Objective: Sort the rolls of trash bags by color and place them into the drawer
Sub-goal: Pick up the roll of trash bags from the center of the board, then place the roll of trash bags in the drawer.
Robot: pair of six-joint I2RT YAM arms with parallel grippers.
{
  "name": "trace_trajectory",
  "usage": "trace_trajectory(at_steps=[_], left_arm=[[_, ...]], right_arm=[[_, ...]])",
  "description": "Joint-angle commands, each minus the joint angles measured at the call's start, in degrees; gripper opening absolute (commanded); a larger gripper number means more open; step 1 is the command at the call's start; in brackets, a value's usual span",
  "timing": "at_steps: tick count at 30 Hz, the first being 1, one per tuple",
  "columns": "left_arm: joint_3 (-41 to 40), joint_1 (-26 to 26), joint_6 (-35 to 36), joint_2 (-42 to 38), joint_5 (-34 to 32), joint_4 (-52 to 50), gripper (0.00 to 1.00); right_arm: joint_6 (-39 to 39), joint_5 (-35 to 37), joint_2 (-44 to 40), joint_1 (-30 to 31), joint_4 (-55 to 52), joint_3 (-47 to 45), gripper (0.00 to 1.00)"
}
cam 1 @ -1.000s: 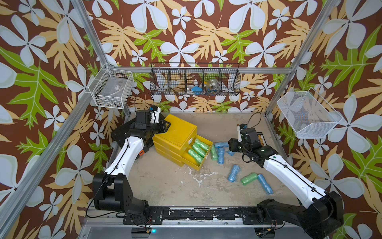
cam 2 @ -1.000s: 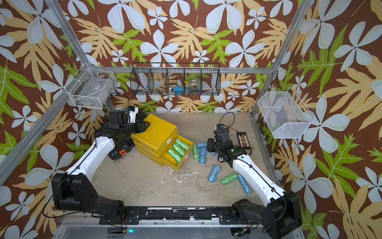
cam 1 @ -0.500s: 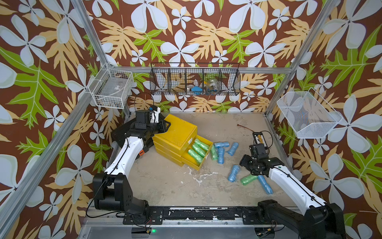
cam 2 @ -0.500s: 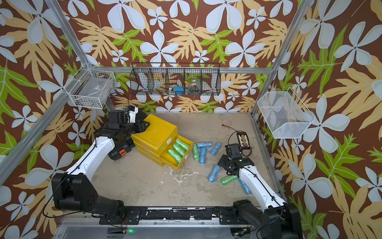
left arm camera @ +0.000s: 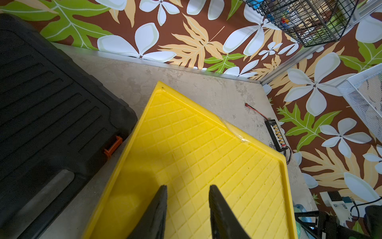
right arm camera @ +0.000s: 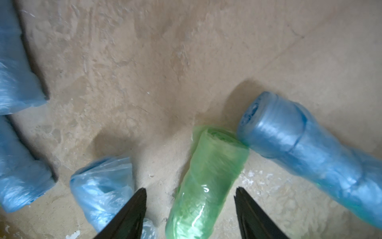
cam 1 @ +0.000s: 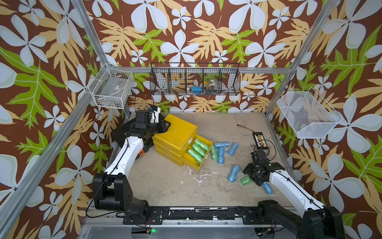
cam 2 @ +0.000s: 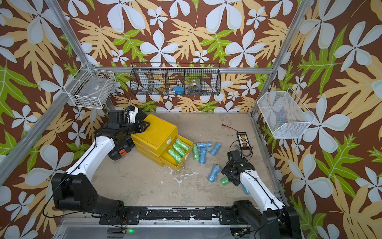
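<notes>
The yellow drawer (cam 1: 175, 132) chest stands at the back left with one drawer pulled out, holding three green rolls (cam 1: 198, 149). Another green roll (cam 1: 214, 152) lies on the floor beside it, among several blue rolls (cam 1: 222, 144). My left gripper (cam 1: 166, 125) rests over the chest's top (left arm camera: 206, 144), its jaws (left arm camera: 187, 187) a narrow gap apart with nothing between. My right gripper (cam 1: 249, 177) hangs low at the front right, open and straddling a lone green roll (right arm camera: 208, 175) without touching it. A blue roll (right arm camera: 310, 149) touches that roll's end.
A flat black tool case (cam 1: 124, 134) lies against the chest's left side. A small black connector board (cam 1: 260, 140) with a red wire sits near the right wall. Wire baskets (cam 1: 195, 81) hang on the walls. Loose blue rolls (cam 1: 233, 173) flank my right gripper.
My right arm swung back from the blue rolls near the drawer to the front right, over the lone green roll, and its jaws widened. The left arm stayed put.
</notes>
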Motion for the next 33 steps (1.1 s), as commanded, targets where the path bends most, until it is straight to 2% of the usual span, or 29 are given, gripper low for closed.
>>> trace_trajectory(at_steps=[1,5,12,14,19,23,27,33], left_arm=[[0.3,0.1,0.2,0.0,-0.1,-2.5,0.37],[0.3,0.1,0.1,0.2,0.0,-2.5,0.38],[0.5,0.1,0.1,0.0,-0.4,-2.9,0.37],[0.5,0.1,0.2,0.0,-0.6,-3.0,0.37],[0.4,0.1,0.3,0.1,-0.6,-3.0,0.37],[0.0,0.1,0.3,0.1,-0.8,-2.9,0.37],[-0.2,0.1,0.3,0.2,-0.9,-2.9,0.37],[-0.1,0.1,0.3,0.1,-1.1,-3.0,0.37]], right_arm=[[0.6,1.5,0.7,0.0,1.1,-1.1,0.68],[0.2,1.9,2.8,0.0,4.0,-2.7,0.65],[0.0,2.1,3.4,0.0,6.9,-3.1,0.44],[0.0,2.4,2.2,-0.1,6.6,-2.6,0.36],[-2.7,2.7,-1.5,0.0,7.1,0.0,0.0],[-8.6,2.1,-2.5,0.0,10.5,2.7,0.0],[-16.7,-1.6,-3.4,0.1,16.1,5.5,0.0],[-24.8,-17.1,-4.3,0.5,26.5,9.6,0.0]])
